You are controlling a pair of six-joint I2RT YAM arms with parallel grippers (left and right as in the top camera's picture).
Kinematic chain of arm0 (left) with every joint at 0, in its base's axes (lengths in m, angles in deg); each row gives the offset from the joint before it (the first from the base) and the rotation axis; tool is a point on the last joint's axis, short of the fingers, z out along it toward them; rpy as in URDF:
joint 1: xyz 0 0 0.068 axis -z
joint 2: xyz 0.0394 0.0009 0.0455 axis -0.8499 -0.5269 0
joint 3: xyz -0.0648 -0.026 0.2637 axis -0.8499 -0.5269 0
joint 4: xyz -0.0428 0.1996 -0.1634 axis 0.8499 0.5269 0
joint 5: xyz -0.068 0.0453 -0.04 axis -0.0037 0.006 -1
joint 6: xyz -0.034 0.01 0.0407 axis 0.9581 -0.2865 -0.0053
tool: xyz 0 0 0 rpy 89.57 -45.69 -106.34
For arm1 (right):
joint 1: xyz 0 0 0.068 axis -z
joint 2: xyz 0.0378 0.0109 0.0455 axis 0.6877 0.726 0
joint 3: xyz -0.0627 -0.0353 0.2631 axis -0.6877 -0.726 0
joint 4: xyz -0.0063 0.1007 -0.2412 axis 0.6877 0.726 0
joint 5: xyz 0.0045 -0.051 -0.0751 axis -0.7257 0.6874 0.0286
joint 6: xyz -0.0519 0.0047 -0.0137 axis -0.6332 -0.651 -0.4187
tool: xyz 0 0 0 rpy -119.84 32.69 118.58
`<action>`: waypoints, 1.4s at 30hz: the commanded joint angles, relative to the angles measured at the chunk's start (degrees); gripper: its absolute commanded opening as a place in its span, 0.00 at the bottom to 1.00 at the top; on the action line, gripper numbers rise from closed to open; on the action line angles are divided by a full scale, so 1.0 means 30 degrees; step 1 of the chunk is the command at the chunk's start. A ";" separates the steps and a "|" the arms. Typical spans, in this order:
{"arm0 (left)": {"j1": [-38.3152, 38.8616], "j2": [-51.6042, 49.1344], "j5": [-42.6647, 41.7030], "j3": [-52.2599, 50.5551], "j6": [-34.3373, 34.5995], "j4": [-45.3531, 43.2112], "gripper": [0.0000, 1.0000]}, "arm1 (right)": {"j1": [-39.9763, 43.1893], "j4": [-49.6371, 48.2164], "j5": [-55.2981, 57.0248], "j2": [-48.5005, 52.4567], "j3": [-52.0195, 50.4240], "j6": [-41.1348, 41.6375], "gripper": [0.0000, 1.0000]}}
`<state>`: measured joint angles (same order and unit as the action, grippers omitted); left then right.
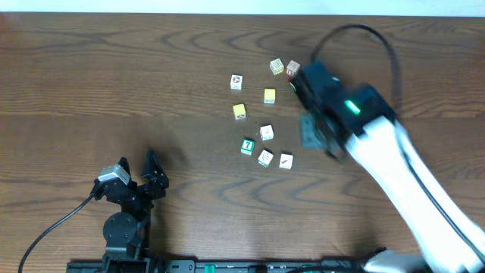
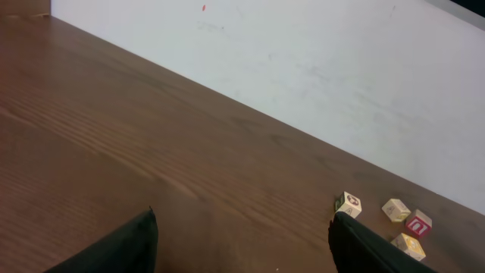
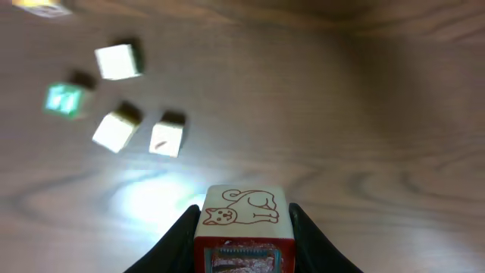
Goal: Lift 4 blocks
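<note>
Right gripper [image 3: 242,236] is clenched on a block [image 3: 242,206]: white top face with a line-drawn cat, red rim below, pinched flank to flank between the fingers [image 3: 182,231]. From the wrist view it rides above the table [image 1: 91,76], and the loose cubes beneath it are soft and out of focus. So the step in hand, as I read it, is a lift, with one block up of the four wanted.

Take the overhead view as the clock, twelve at the far edge. The right gripper hangs between three and four o'clock of the scatter. Left gripper [image 2: 242,254] sits released, jaws spread wide and holding nothing, out at eight o'clock and well apart from every cube.

Now the count. On the wood there is one green "7" block [image 1: 248,146] at about seven o'clock and one red-faced block [image 1: 292,70] at one. There are two plain yellow cubes [image 1: 270,95], one near the middle and one at nine. Then five pale-faced cubes [image 1: 267,133]: three packed near the "7", one at eleven, one just beside the red one at twelve. That makes nine lying. The carried one makes ten, though the arm hides it from above, so that total is probable rather than certain.

Next move, in my judgement: set this one down on bare wood, spread the jaws, then square up over another. The group round six o'clock is tight, so the fingers will need a cube with room on both flanks. The "7", on that group's nine o'clock edge, looks the easiest pick.
</note>
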<state>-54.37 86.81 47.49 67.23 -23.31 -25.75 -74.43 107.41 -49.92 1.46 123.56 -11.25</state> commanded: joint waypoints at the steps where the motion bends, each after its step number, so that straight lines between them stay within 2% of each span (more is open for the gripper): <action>1: -0.0095 0.0117 0.0189 -0.0335 -0.0182 0.0780 0.73 | -0.0969 0.0809 0.0816 -0.5727 -0.1778 0.1734 0.01; 5: -0.0095 0.0117 0.0189 -0.0335 -0.0182 0.0780 0.73 | -0.1333 0.1596 0.0809 -1.1220 -0.4116 0.3337 0.04; 8: -0.0095 0.0117 0.0189 -0.0335 -0.0182 0.0787 0.73 | -0.1311 0.1530 0.0736 -1.5110 -0.6827 0.4779 0.15; 11: -0.0095 0.0117 0.0189 -0.0335 -0.0182 0.0780 0.73 | -0.1311 -0.0036 -0.0007 -1.7639 -0.9770 0.5617 0.20; 14: -0.0095 0.0117 0.0189 -0.0335 -0.0182 0.0780 0.73 | -0.1311 -0.3300 -0.0692 -1.8163 -1.2546 0.5617 0.22; 17: -0.0095 0.0117 0.0189 -0.0335 -0.0182 0.0780 0.73 | -0.1231 -0.6506 0.0000 -1.6823 -1.4957 0.5355 0.24; 20: -0.0095 0.0117 0.0189 -0.0335 -0.0182 0.0780 0.73 | -0.0692 -0.9151 0.0699 -1.3988 -1.6378 0.5166 0.17; 24: -0.0095 0.0117 0.0189 -0.0335 -0.0182 0.0780 0.73 | 0.0619 -1.1927 0.0437 -0.9347 -1.6597 0.3927 0.17; 26: -0.0095 0.0117 0.0189 -0.0335 -0.0182 0.0780 0.73 | 0.1435 -1.3260 -0.0612 -0.6710 -1.6524 0.2900 0.12; 28: -0.0095 0.0117 0.0189 -0.0335 -0.0182 0.0780 0.73 | 0.1974 -1.3872 -0.1486 -0.4860 -1.6393 0.2812 0.07; 31: -0.0095 0.0117 0.0189 -0.0335 -0.0182 0.0780 0.73 | 0.2375 -1.4914 -0.2433 -0.2426 -1.6254 0.2783 0.06; 35: -0.0095 0.0117 0.0189 -0.0335 -0.0182 0.0780 0.73 | 0.2324 -1.6079 -0.2951 -0.0816 -1.6254 0.1749 0.07; 42: -0.0095 0.0117 0.0189 -0.0335 -0.0182 0.0780 0.73 | 0.2331 -1.7085 -0.3796 -0.0743 -1.6254 0.0495 0.08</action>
<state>-54.37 86.81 47.49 67.27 -23.31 -25.70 -67.68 57.20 -59.23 -0.70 74.01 -6.03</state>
